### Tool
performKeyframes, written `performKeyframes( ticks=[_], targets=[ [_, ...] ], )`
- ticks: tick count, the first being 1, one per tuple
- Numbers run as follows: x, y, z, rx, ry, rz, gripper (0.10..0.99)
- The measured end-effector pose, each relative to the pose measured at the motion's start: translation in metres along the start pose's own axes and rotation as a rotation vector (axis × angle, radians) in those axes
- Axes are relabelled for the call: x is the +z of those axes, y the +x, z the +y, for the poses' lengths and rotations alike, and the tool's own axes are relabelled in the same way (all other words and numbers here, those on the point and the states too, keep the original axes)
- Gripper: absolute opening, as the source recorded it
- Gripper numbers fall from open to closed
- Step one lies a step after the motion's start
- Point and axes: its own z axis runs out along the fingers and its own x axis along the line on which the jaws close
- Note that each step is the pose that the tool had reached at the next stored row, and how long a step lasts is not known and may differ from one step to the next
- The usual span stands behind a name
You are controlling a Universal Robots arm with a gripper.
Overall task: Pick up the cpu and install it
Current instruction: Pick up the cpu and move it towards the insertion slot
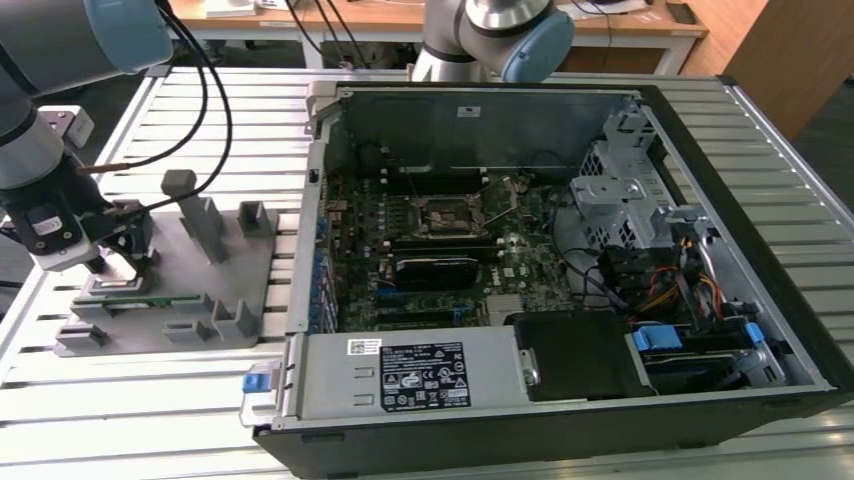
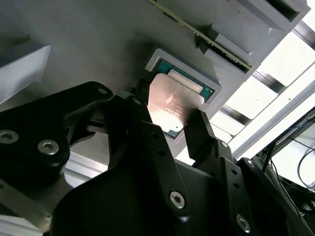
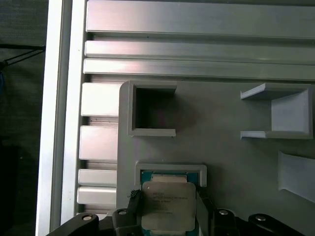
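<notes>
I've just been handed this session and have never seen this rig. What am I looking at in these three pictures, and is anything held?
It is one robot arm with a gripper at its end. The exterior view is taken from off the arm and shows a slatted metal table. A grey fixture plate lies on that view's left, and an open computer case with the black socket inside stands on its right. Both wrist views ride on the arm and look past the gripper at the cpu, a silver square lying at a framed pocket of the plate. The gripper is right at the cpu. I cannot tell whether it grips it.
</notes>
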Motion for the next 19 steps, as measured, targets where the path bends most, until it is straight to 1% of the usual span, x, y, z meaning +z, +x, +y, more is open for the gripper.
performKeyframes(
  ticks=[2,3,5,9,16,17,18,19],
  targets=[
    [-0.0003,0.0003,-0.0001,0.0,0.0,-0.0001,0.533],
    [-0.0003,0.0004,0.0,0.0,0.0,-0.0006,0.596],
    [-0.0004,0.0006,-0.0001,0.0,0.001,-0.0016,0.596],
    [-0.0004,0.0028,0.0,0.0,0.001,-0.0093,0.596],
    [-0.0001,0.0029,0.0,-0.001,0.002,-0.01,0.596],
    [-0.0001,0.0029,-0.0001,-0.001,0.002,-0.0099,0.58],
    [-0.0001,0.0029,0.0,-0.001,0.002,-0.0099,0.525],
    [-0.0001,0.0028,0.0,-0.001,0.002,-0.01,0.525]
  ],
)
